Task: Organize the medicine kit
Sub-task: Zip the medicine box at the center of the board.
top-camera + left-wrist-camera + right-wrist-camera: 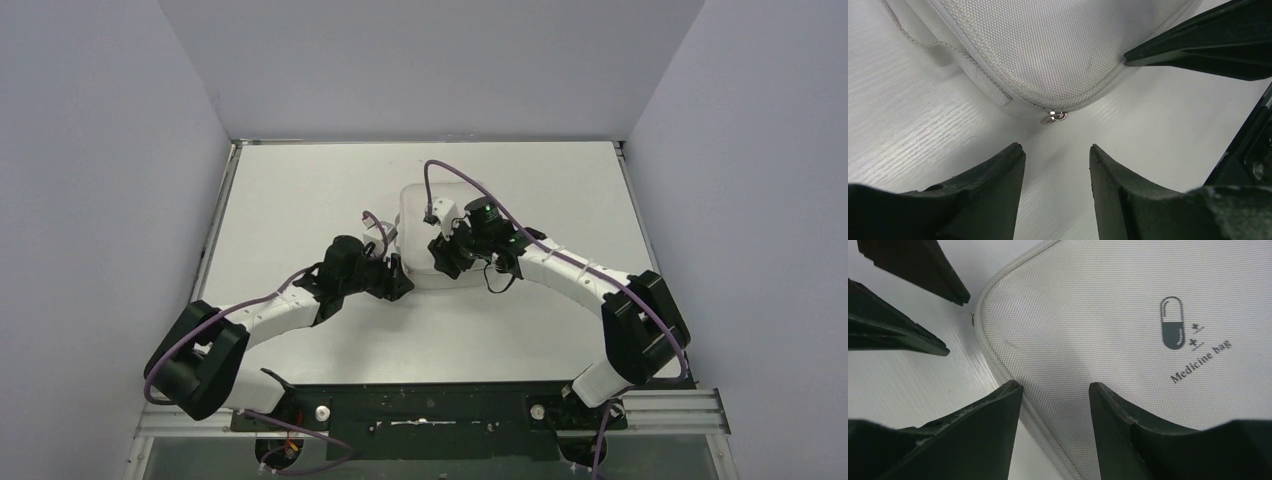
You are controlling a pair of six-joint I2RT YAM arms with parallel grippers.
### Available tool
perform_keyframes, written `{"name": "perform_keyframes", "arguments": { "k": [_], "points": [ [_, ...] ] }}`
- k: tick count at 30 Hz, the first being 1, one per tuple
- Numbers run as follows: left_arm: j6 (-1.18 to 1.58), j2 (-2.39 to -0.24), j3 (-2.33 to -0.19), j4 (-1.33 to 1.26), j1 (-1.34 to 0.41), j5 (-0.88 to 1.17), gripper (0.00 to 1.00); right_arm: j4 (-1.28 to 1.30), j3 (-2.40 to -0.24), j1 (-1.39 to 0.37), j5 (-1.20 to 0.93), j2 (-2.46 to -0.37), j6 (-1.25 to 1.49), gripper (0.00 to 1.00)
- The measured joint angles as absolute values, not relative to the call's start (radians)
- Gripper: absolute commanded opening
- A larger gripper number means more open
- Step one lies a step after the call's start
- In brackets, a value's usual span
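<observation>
Evidently both end effectors gape empty at medicine kit.

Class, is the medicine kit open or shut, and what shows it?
Shut: the kit lies flat, logo up, its edge seam closed at the zip pull.

medicine kit | pale-grey woven fabric, rounded corners | closed | lying flat

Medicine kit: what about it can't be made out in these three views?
- Top external: part of the medicine kit is hidden under the left gripper and right gripper.
- Left wrist: only one corner with the zipper pull shows; the rest runs off the top edge.
- Right wrist: far sides cut off by the frame; contents hidden under the fabric top.
</observation>
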State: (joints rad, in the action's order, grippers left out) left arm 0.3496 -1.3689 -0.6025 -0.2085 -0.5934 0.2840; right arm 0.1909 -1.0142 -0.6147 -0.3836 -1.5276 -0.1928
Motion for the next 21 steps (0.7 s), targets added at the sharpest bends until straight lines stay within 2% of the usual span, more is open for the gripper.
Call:
{"name": "perform_keyframes", "arguments": {
  "k": [4,10,15,19,21],
  "points": [
    [0.318,-1.390,-0.534,-0.332,-0.592,0.304,0.58,0.240,-1.052,-0.615,-0.450,-1.584,-0.309,0.56],
    [0.273,-1.458,-0.523,-0.453,-0.592,0.288,0.57,0.248,-1.066,-0.617,-0.487,-1.594,-0.397,0.57],
    [0.236,-1.541,-0.527,-0.523,-0.592,0.289,0.50,0.254,-1.066,-0.618,-0.499,-1.594,-0.436,0.58],
    [0.209,-1.562,-0.527,-0.564,-0.592,0.289,0.39,0.271,-1.066,-0.636,-0.502,-1.594,-0.457,0.62],
    [0.196,-1.562,-0.527,-0.594,-0.592,0.289,0.27,0.283,-1.066,-0.652,-0.501,-1.594,-0.462,0.63]
  ]
}}
